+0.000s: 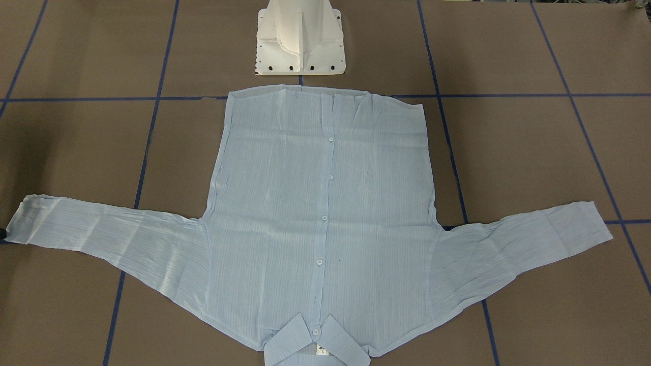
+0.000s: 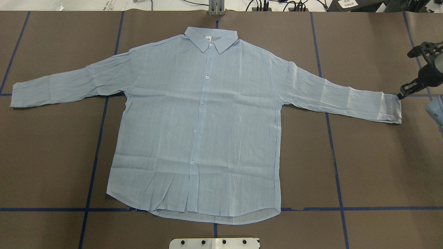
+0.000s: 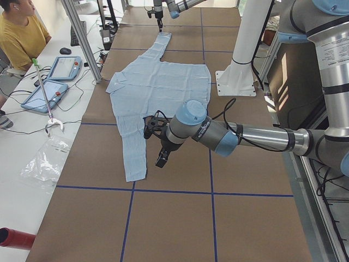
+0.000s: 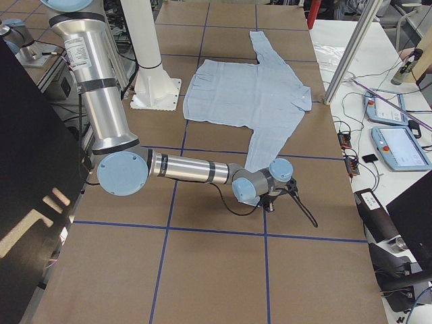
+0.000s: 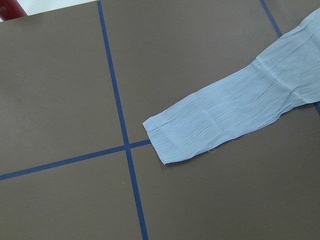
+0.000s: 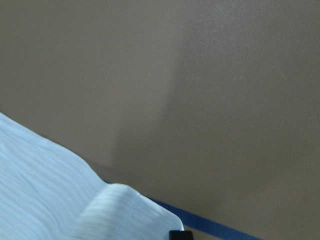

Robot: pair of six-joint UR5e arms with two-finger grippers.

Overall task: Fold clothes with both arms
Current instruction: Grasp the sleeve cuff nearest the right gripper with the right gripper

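Right arm [image 4: 182,169]: the upper tube drops to a low elbow. The forearm runs almost level over the brown table [image 2: 373,166] to the sleeve end on that side. Right gripper [image 2: 407,74] sits low there, fingers shut. The fingertips touch the corner of the cuff [image 2: 391,109], which curls up a little off the table.

Left arm [image 3: 262,136]: forearm stretched level, wrist turned down. Left gripper [image 3: 161,158] hangs over the table just beside the other sleeve, near its cuff [image 5: 175,135]. You see it only from the table's end, but its fingers are wide apart.

Shirt [image 2: 200,131]: flat in mid-table, front up and buttoned, with both sleeves spread sideways. The hem is toward the white pedestal [image 1: 300,40] and the collar [image 2: 211,36] is on the side away from it. Blue tape lines [image 2: 93,166] run under it.

Off the table on your side are a person in a yellow top [image 3: 22,33], two tablets [image 3: 65,68] and a red tube [image 3: 11,239].

Neck label [image 1: 322,350]: white, with print too small to read. The lettering on the right arm's upper tube is also unreadable.
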